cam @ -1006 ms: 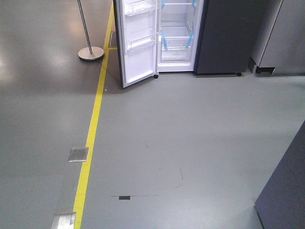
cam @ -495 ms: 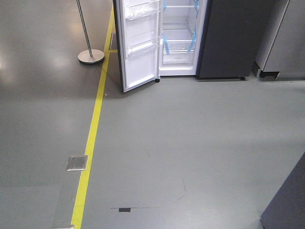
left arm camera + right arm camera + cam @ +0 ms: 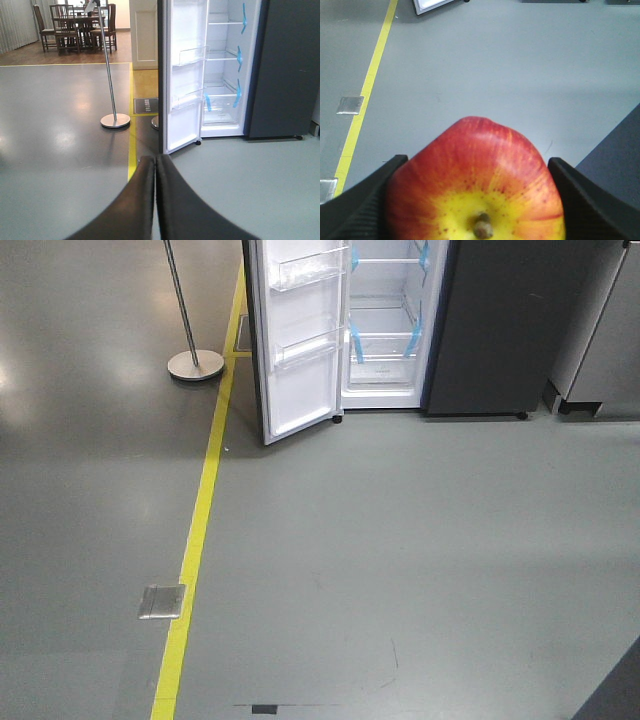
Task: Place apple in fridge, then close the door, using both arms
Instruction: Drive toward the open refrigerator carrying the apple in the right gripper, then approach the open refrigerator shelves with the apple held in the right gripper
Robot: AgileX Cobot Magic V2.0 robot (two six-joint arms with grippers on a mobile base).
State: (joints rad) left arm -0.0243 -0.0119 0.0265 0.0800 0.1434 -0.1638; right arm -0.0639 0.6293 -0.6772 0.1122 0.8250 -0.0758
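**Apple gripped in the right tool, fridge well ahead**

The apple (image 3: 475, 185) is clamped across its widest part in the right tool (image 3: 475, 167), stem end towards the camera. It looks firm, light and smooth-skinned. It would probably slip or bruise under a hard squeeze, so this hold across the middle suits it. The left tool (image 3: 155, 165) is closed tight on nothing. The fridge (image 3: 385, 340) stands well ahead, its door (image 3: 300, 350) swung wide.

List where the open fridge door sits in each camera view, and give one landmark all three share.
Exterior front-facing: the door stands open at top centre, white inside showing.
Left wrist: the door fills upper centre, open, beyond the left gripper.
Right wrist: only its bottom corner shows, at the top edge left of centre, above the apple.
Shared landmark: the yellow floor line, left of the door in all three.
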